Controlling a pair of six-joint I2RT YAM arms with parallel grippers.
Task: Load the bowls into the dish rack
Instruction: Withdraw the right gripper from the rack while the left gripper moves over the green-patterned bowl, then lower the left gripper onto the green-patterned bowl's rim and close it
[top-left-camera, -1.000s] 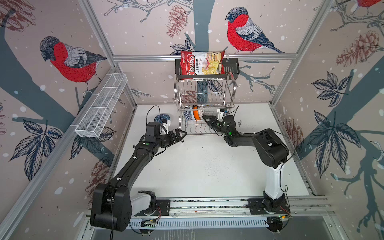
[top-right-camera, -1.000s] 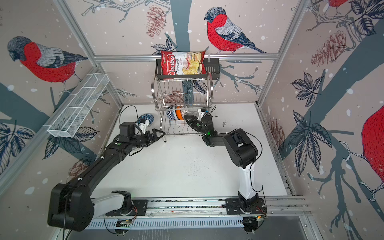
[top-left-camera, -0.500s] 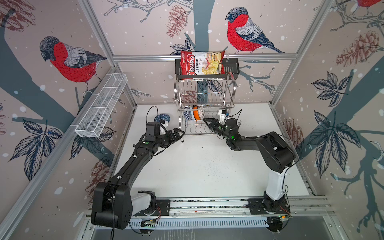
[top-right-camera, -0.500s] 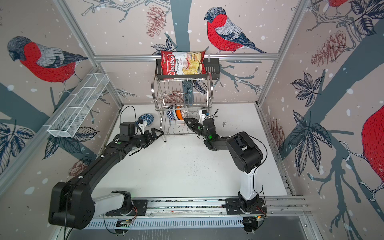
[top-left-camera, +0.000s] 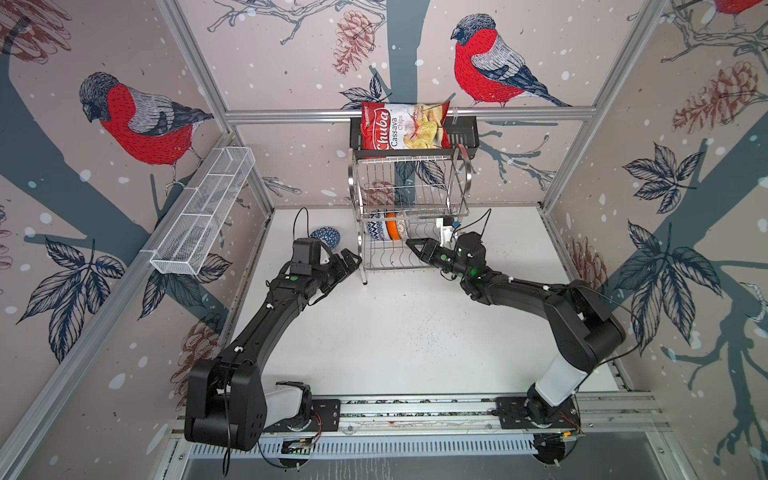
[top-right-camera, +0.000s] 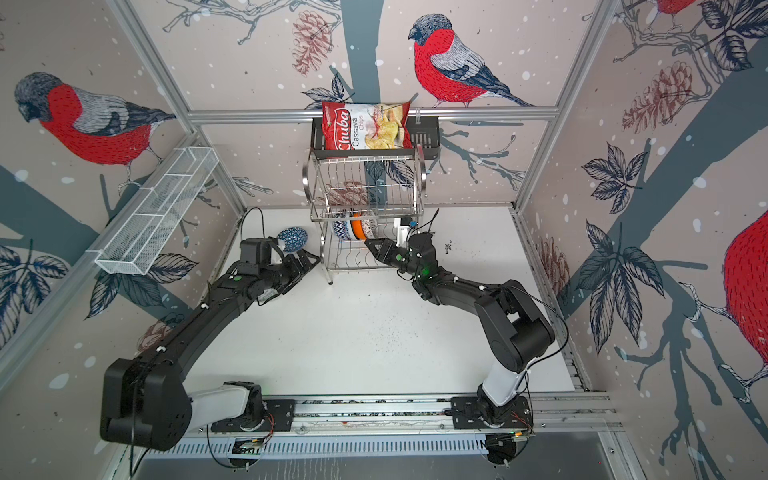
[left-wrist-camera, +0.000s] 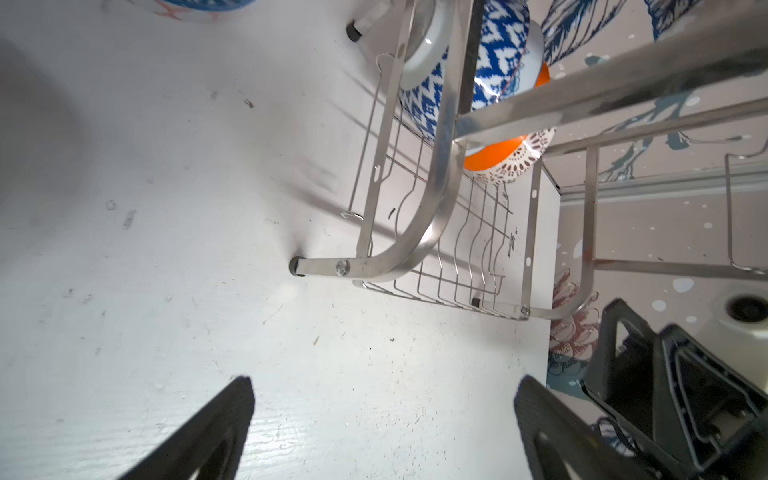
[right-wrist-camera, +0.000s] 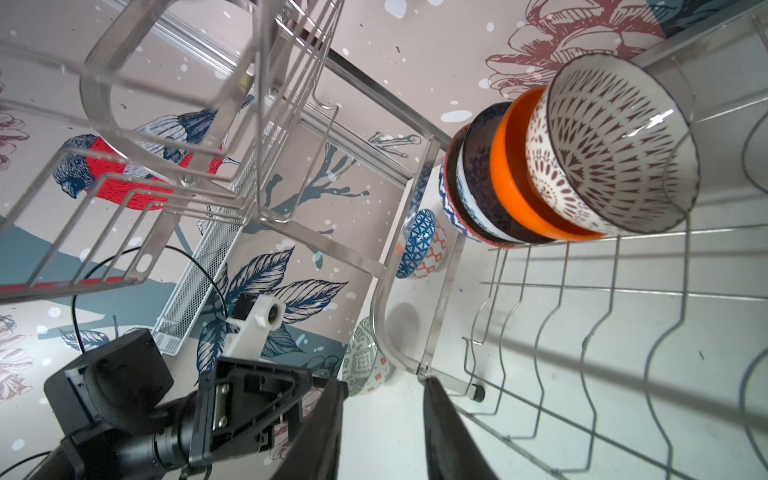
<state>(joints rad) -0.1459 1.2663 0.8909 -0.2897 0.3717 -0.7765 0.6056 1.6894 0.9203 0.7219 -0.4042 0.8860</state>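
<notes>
In both top views we see the dish rack standing at the back of the white surface, with a row of bowls set on edge in the left part of its lower tier. A blue patterned bowl sits on the surface just left of the rack. The left gripper hovers near the rack's front left foot with its jaws spread wide. The right gripper points into the lower tier from the front, near the racked bowls but apart from them. In the left wrist view the fingers stand far apart with only bare surface between them, so this gripper holds nothing. Ahead we see a blue-and-white zigzag bowl and an orange bowl leaning in the rack. In the right wrist view that gripper's fingers are parted by a narrow gap and grip nothing. They hang over the wavy wire shelf, and the racked bowls are nested on edge with a brown-and-white bowl nearest. Beyond the rack's side frame lie the blue patterned bowl and a grey-green bowl — both on the surface, outside the rack.
</notes>
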